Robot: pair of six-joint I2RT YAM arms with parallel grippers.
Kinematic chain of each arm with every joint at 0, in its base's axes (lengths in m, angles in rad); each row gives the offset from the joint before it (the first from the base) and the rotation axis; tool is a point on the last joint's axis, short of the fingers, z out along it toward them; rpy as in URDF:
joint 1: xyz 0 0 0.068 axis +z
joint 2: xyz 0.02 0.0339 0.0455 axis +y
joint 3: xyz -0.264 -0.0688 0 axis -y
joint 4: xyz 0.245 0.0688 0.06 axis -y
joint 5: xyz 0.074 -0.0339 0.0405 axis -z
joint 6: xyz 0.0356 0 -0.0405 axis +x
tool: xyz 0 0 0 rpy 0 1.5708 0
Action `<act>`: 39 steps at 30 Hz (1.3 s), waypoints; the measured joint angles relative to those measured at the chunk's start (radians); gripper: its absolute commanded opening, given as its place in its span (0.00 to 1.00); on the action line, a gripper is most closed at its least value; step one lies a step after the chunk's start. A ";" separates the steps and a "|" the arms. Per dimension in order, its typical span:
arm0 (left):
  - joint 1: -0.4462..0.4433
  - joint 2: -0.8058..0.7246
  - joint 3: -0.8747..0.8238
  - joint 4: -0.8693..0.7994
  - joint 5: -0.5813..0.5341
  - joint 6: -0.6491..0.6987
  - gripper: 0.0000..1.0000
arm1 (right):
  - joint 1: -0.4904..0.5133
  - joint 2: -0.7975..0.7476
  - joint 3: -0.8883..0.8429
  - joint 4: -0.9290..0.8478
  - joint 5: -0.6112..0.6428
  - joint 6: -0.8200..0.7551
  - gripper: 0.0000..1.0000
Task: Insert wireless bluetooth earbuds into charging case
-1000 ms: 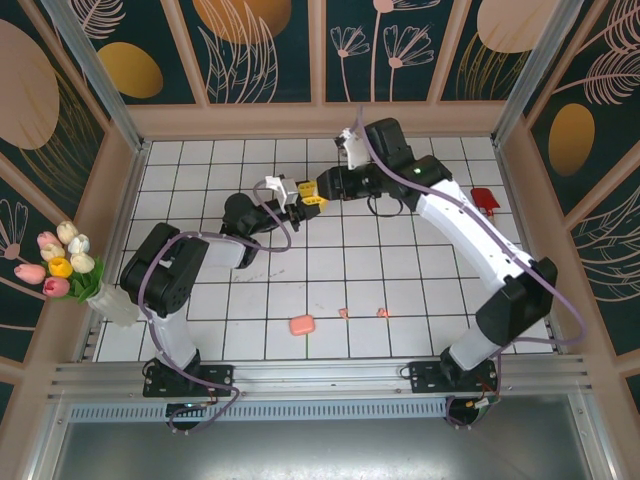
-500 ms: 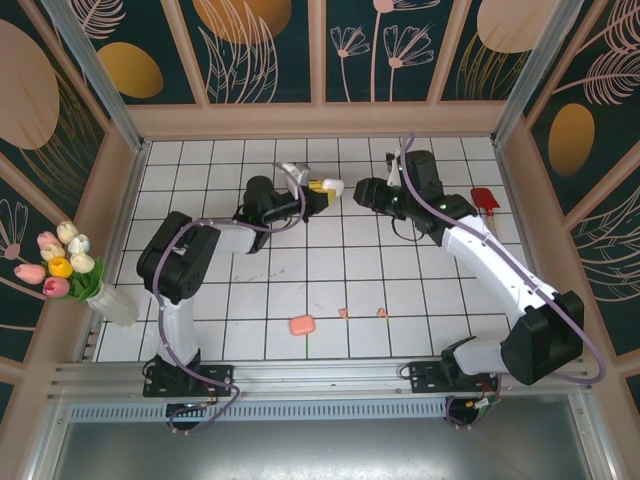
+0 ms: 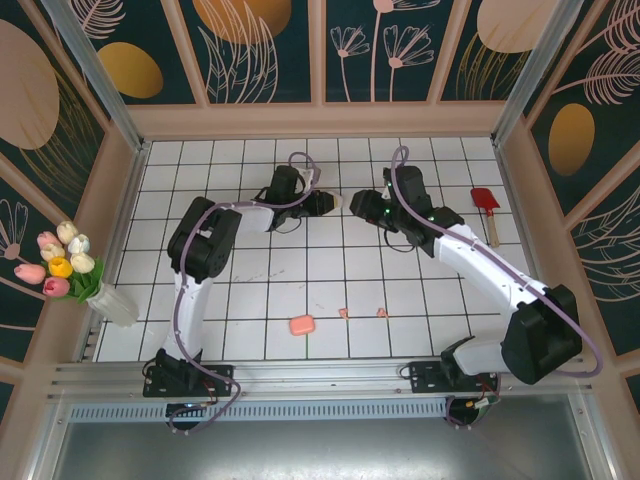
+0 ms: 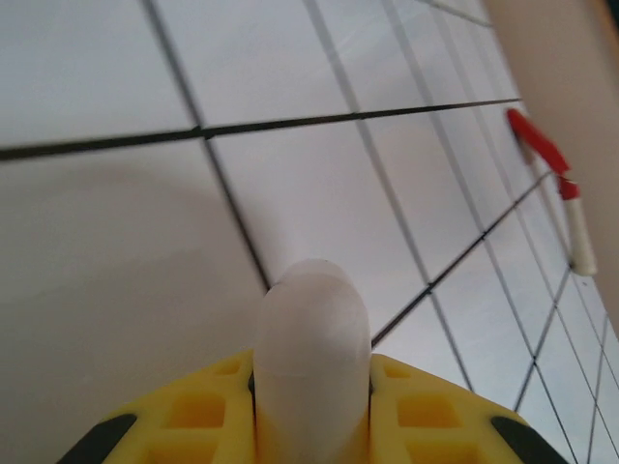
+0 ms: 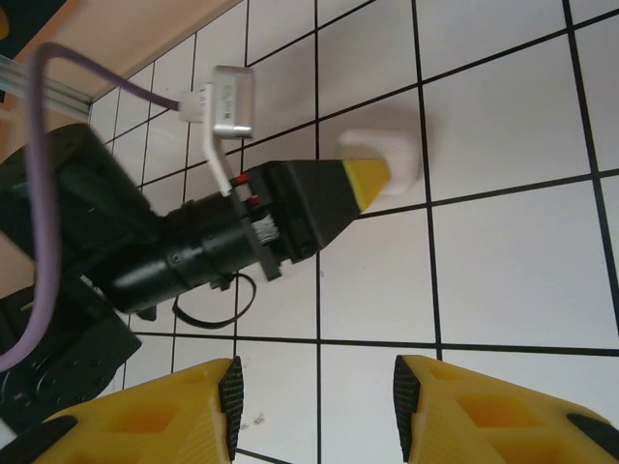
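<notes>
L tool [image 5: 365, 178] swung rightward, clamped on white case [image 5: 389, 155]; R tool [image 5: 314, 389] parted, empty.

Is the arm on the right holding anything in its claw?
No, the right claw has its two yellow fingers standing apart, with bare table between them.

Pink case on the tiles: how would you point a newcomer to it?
On the white tiled table, look at the near rows between the two arm bases. The pink case lies there, left of two tiny pink earbuds; it is rounded and clearly bigger than either.
</notes>
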 measured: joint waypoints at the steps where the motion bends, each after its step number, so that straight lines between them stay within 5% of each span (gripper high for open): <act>1: 0.002 0.013 0.014 -0.016 -0.004 -0.016 0.13 | 0.005 0.002 0.000 0.000 0.002 0.000 0.48; 5: 0.010 0.021 0.049 -0.061 -0.025 -0.046 0.39 | 0.021 0.008 0.000 0.003 0.016 0.002 0.49; 11: 0.012 0.012 0.061 -0.080 -0.034 -0.075 0.63 | 0.048 0.011 0.000 0.002 0.021 0.008 0.51; 13: 0.014 0.000 0.058 -0.088 -0.042 -0.078 0.76 | 0.053 0.011 0.000 0.002 0.025 0.007 0.52; 14: 0.016 -0.007 0.054 -0.093 -0.050 -0.078 0.96 | 0.056 0.011 0.000 0.002 0.027 0.008 0.53; 15: 0.020 -0.018 0.048 -0.092 -0.049 -0.076 0.98 | 0.060 0.011 0.000 0.001 0.032 0.007 0.53; 23: 0.086 -0.134 -0.045 -0.195 -0.192 -0.029 0.99 | 0.135 0.013 0.000 -0.031 0.082 0.008 0.57; 30: 0.112 -0.380 -0.138 -0.285 -0.417 0.085 0.98 | 0.323 0.093 0.000 -0.071 0.167 0.031 0.61; 39: 0.107 -0.714 -0.248 -0.248 -0.719 0.162 0.98 | 0.579 0.373 0.090 -0.190 0.265 0.134 0.69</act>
